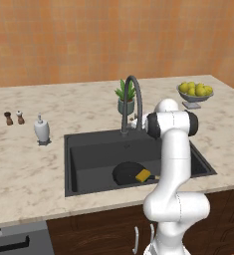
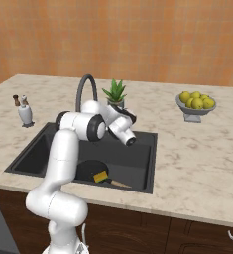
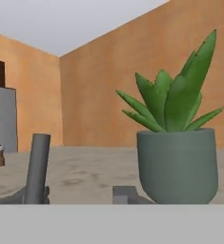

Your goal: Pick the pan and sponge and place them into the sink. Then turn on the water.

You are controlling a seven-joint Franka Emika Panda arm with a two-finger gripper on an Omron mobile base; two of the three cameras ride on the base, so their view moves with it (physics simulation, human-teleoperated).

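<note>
Marble bench (image 1: 29, 169) under orange wall | pan (image 1: 126, 173) and sponge (image 1: 143, 175) seen in sink (image 1: 78, 164), lower centre | faucet (image 1: 133, 94) lever judged stiff, small, best pushed sideways | jaws' state cannot be told

Black pan (image 1: 127, 173), yellow sponge (image 1: 143, 175), dark-grey sink (image 1: 88, 159), green plant (image 3: 173, 102).

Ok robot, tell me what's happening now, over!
Gripper by faucet, jaws unclear. Pan and sponge in sink. Potted plant close ahead.

The arm leaves the pan's (image 1: 127, 173) handle in view.
</note>
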